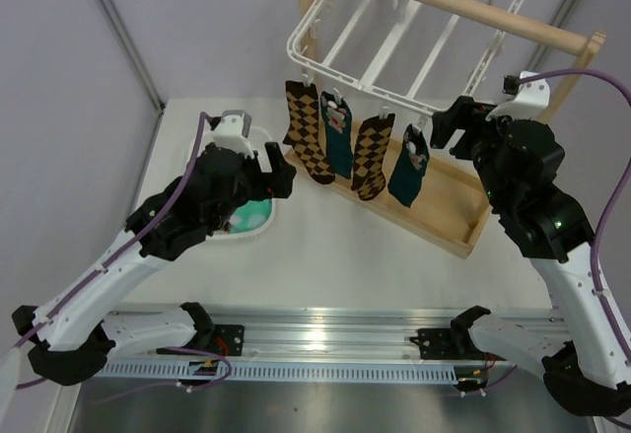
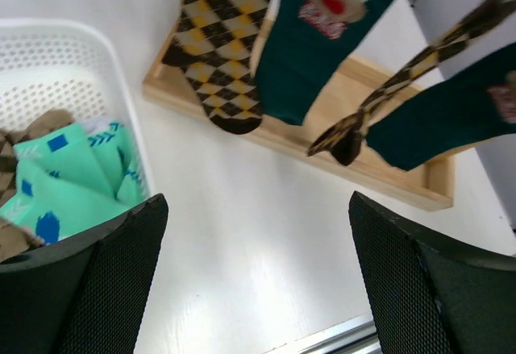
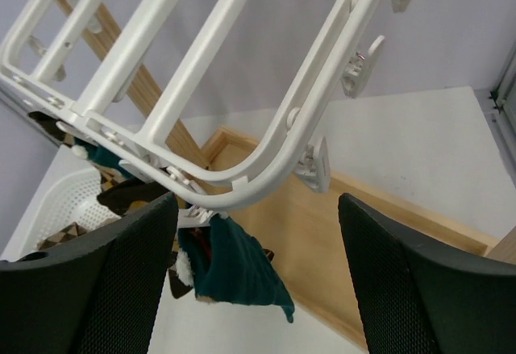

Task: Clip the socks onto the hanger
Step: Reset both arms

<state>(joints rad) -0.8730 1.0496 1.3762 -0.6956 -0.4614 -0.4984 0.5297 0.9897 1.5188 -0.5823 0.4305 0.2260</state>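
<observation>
Counting four socks pinned on the hanger at 12 o'clock. Hovering at 9 o'clock with left gripper spread, empty, by the basket, likely to fetch another. Poised at 2 o'clock with right gripper agape, empty, beneath a free clip, likely to open it.

From above, my left arm hides most of the basket; on my left wrist camera the hung socks are cropped at 12 o'clock.
</observation>
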